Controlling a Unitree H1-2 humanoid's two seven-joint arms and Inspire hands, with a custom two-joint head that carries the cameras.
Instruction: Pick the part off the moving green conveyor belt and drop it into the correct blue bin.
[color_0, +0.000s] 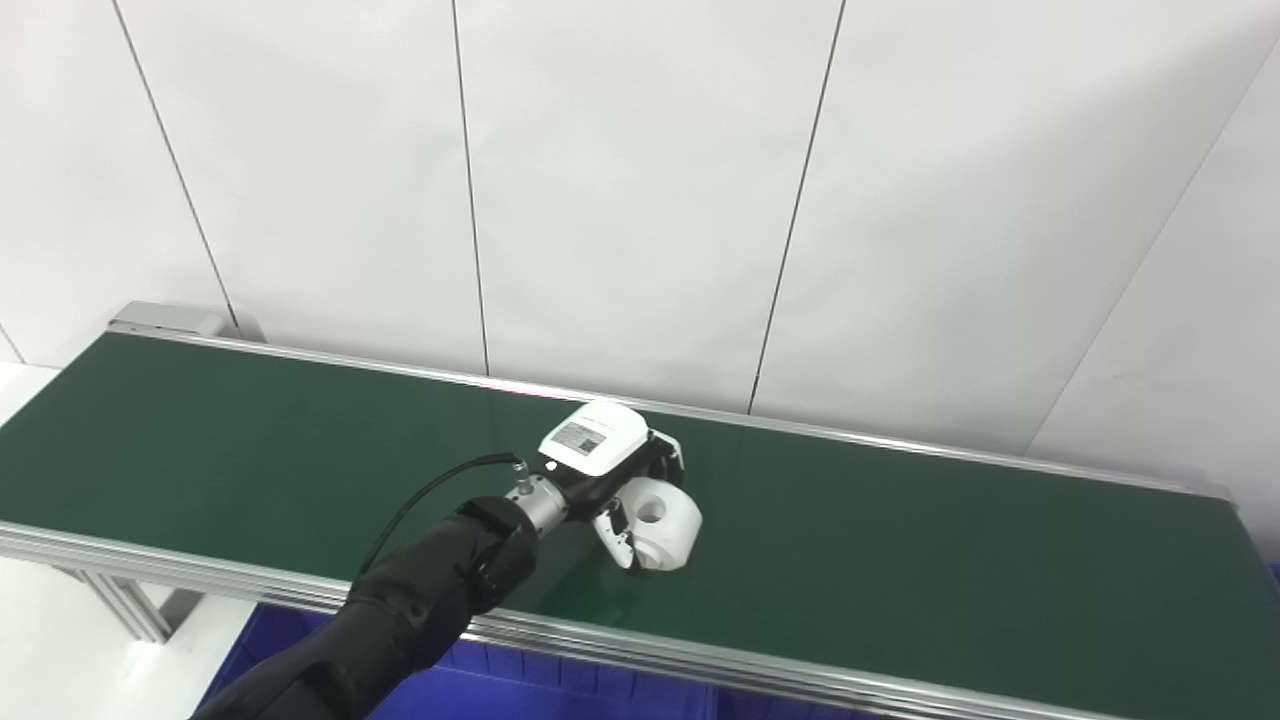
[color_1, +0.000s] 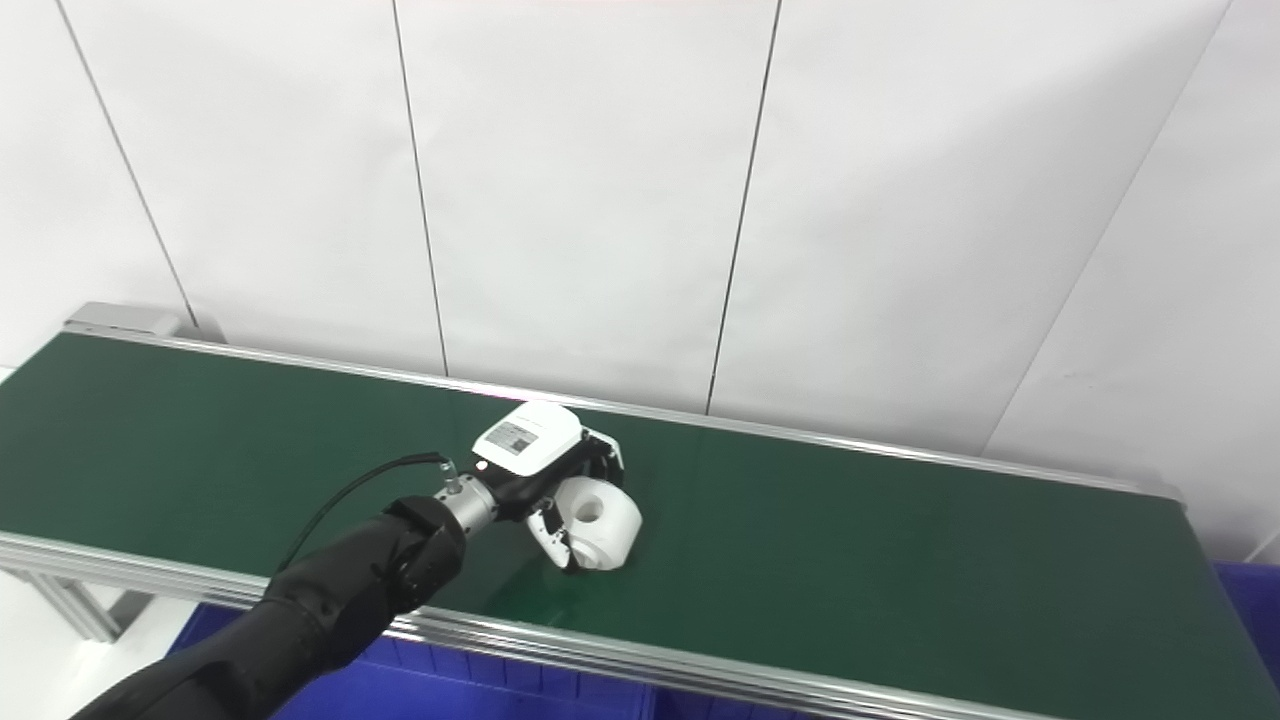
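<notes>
A white cylindrical part (color_0: 665, 522) with a round hole in its top is just above the green conveyor belt (color_0: 900, 560), near the middle. My left hand (color_0: 610, 465) reaches over the belt from the lower left, its white back facing up. Its fingers (color_0: 668, 452) curl around the far side of the part and its thumb (color_0: 615, 532) presses the near side. The part is held just above the belt. It also shows in the right eye view (color_1: 600, 533). My right hand is not in view.
A blue bin (color_0: 520, 690) lies below the belt's near rail (color_0: 700, 660). Another blue bin edge (color_1: 1250, 610) shows at the right. A white panelled wall stands behind the belt.
</notes>
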